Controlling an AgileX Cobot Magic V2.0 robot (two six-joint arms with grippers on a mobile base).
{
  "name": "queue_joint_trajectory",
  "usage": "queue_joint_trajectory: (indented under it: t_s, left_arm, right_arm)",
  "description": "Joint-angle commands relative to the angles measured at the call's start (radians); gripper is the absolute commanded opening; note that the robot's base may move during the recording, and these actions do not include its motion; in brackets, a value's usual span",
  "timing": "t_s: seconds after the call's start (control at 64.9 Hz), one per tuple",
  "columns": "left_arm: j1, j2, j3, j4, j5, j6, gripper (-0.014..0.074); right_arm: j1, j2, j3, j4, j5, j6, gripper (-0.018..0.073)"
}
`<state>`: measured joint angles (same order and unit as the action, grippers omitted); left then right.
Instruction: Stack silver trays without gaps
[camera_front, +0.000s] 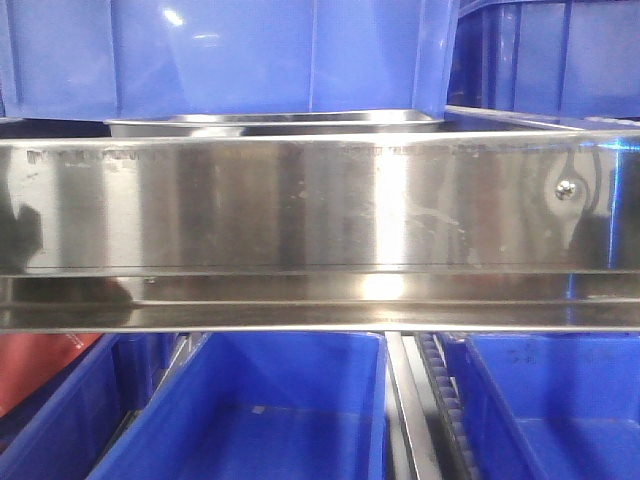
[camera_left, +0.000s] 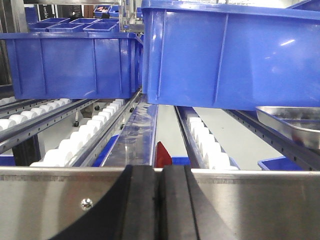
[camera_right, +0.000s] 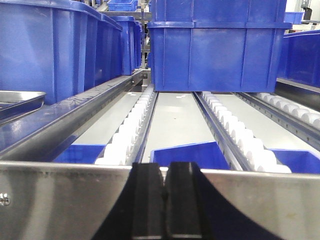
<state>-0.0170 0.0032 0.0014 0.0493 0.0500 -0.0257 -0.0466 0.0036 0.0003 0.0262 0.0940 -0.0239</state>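
**Item 1, left tool** (camera_left: 160, 200): black pads pressed together, nothing between them. It sits low, just in front of the shelf rail (camera_left: 260, 200).

**Item 2, right tool** (camera_right: 164, 205): also closed on itself and empty, in front of the same rail.

**Item 3, silver tray** (camera_left: 292, 120): it lies on the shelf beyond the rail, in front of the blue bin (camera_left: 230, 55) and beside the roller tracks (camera_left: 75, 142). You find it at the right edge of the left wrist view and at the left edge of the right wrist view, so it lies between your two arms, ahead of both. In the front view its rim runs along the rail, so its long axis probably lies left to right. You cannot tell whether a second tray rests in it or beside it.

**Note:** the tray looms larger in the left wrist view, so the left arm is probably nearer. Either tool must open before you reach over the rail for the rim.
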Motion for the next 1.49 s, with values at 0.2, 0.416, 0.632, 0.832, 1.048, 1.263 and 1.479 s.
queue_joint_trajectory:
  t_s: [0.2,0.416,0.632,0.832,1.048,1.263,1.479]
  left_arm:
    - [-0.005,-0.003,-0.001,0.027,-0.017,-0.005,-0.0007]
    - [-0.005,-0.003,-0.001,0.027,-0.017,-0.005,-0.0007]
    - [-0.005,-0.003,-0.001,0.027,-0.017,-0.005,-0.0007]
    - [-0.005,-0.003,-0.001,0.027,-0.017,-0.005,-0.0007]
    - [-0.005,-0.003,-0.001,0.03,-0.071,-0.005,-0.0007]
    - [-0.005,-0.003,-0.082,0.03,-0.05,-0.005,-0.0007]
    - [-0.005,0.075,-0.317,0.047,0.143,-0.005,-0.0007]
  right_arm:
    - [-0.003,-0.004,0.0,0.003,-0.02,0.002,-0.0079]
    - [-0.003,-0.004,0.0,0.003,-0.02,0.002,-0.0079]
    - [-0.003,-0.004,0.0,0.003,-0.02,0.002,-0.0079]
    - [-0.003,-0.004,0.0,0.003,-0.029,0.002,-0.0079]
    - [-0.003,-0.004,0.0,0.003,-0.157,0.002,-0.0079]
    - [-0.003,-0.004,-0.105,0.003,-0.19,0.002,-0.0079]
    - [-0.003,0.041,-0.37,0.003,0.02,0.005,-0.0079]
